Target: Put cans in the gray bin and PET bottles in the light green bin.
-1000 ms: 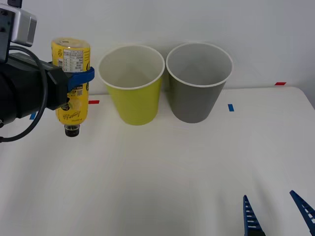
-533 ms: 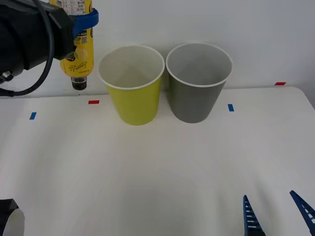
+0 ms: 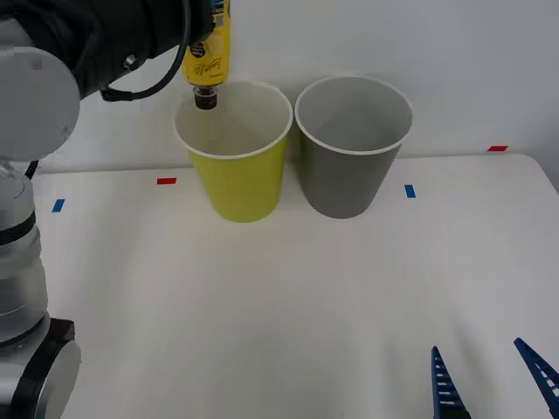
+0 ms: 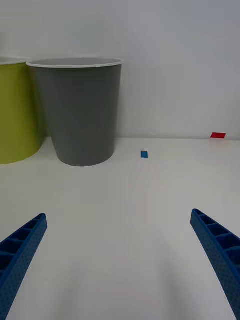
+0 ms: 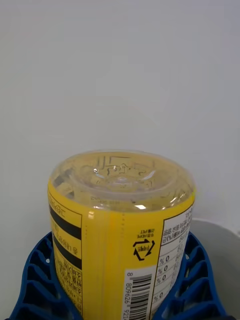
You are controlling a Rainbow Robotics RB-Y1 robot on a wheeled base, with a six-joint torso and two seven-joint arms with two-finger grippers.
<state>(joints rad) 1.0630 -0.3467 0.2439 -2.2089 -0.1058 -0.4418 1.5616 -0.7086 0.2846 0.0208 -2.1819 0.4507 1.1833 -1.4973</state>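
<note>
Blue fingers [image 5: 42, 280] of the left gripper [image 5: 120, 295] clamp the yellow bottle [image 3: 208, 54], upside down, long axis vertical, black cap pointing down just above the light green bin [image 3: 236, 188] at the table's [image 3: 279, 297] far edge. Beside it stands the gray bin [image 3: 349, 175]. The right gripper [image 4: 120, 260] hangs open over the near right corner.

PET bottle [image 5: 120, 235]: yellow body, black cap, clear base, white label panel with black print and barcode. Light green bin [image 3: 238, 170]: yellow-green wall, whitish rim, pale interior. Gray bin [image 3: 349, 166]: dark gray wall, pale rim. Gripper fingers [image 4: 220, 250]: blue, ribbed. Table [image 3: 288, 297]: white, with red and blue tape marks.
</note>
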